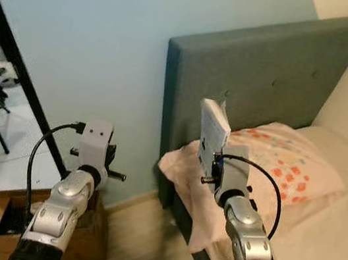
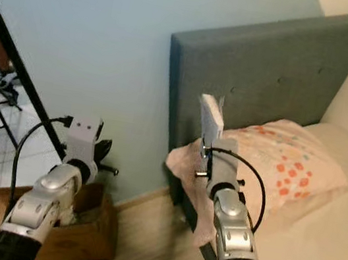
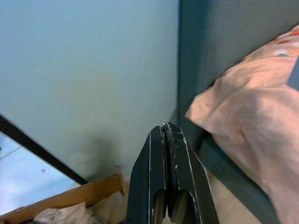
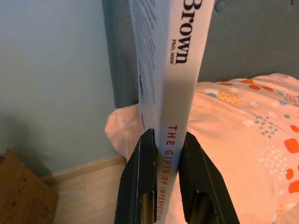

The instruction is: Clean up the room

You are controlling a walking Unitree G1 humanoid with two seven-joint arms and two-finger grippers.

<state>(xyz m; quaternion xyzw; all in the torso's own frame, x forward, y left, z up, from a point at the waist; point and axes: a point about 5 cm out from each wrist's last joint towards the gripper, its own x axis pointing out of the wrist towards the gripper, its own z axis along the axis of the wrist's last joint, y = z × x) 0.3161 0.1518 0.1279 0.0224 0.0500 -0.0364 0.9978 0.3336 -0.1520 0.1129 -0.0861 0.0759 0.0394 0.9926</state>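
While the right gripper (image 4: 169, 154) clamps it, the book (image 4: 168, 70) spine reads "Brown".

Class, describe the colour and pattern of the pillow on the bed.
The pillow is pale peach with orange, yellow and bluish dots and squares, clearest in the right wrist view.

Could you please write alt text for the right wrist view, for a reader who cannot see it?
The right gripper clamps its two black fingers on a thin white paperback book, spine facing the camera, held upright. Behind it lie a peach pillow with orange dots, a grey-green upholstered headboard, a pale blue wall and a cardboard box corner.
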